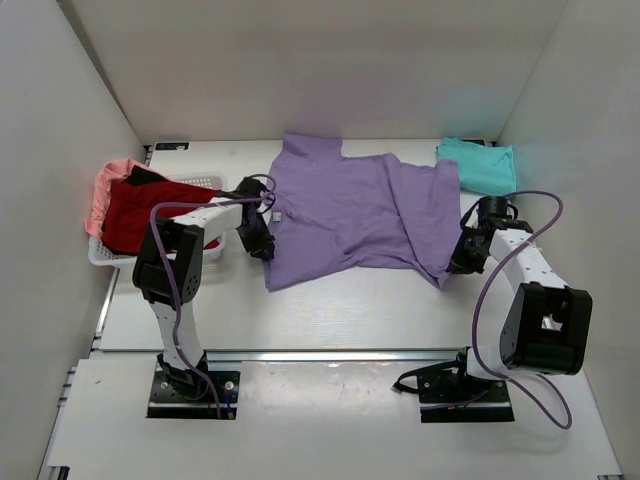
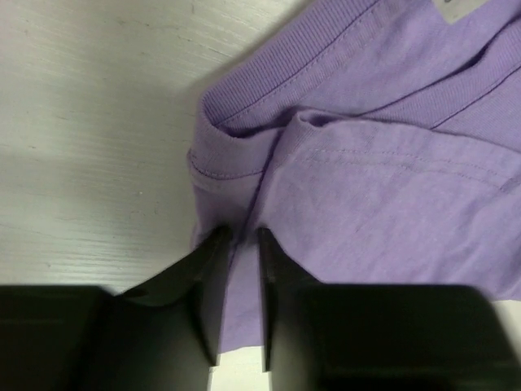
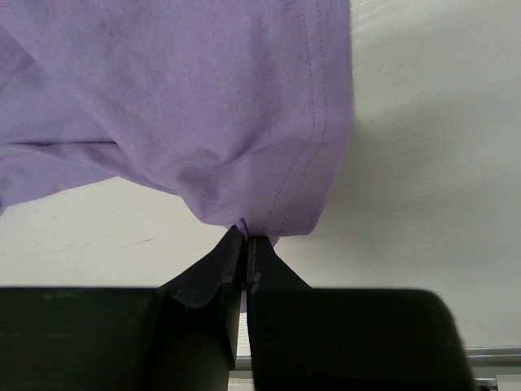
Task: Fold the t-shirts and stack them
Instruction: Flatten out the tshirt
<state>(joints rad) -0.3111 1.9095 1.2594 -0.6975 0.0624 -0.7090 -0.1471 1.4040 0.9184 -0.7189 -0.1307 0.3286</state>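
The large lavender t-shirt lies spread and rumpled in the middle of the table. My left gripper is at its left edge by the collar. In the left wrist view the gripper has its jaws nearly together with a fold of the lavender cloth between them. My right gripper is at the shirt's lower right corner. In the right wrist view it is shut on the hemmed edge. A folded teal t-shirt lies at the back right. A red t-shirt and a salmon-pink one lie in the basket.
The white lattice basket stands at the left edge of the table, close to my left arm. White walls enclose the table on the left, back and right. A metal rail runs along the near edge.
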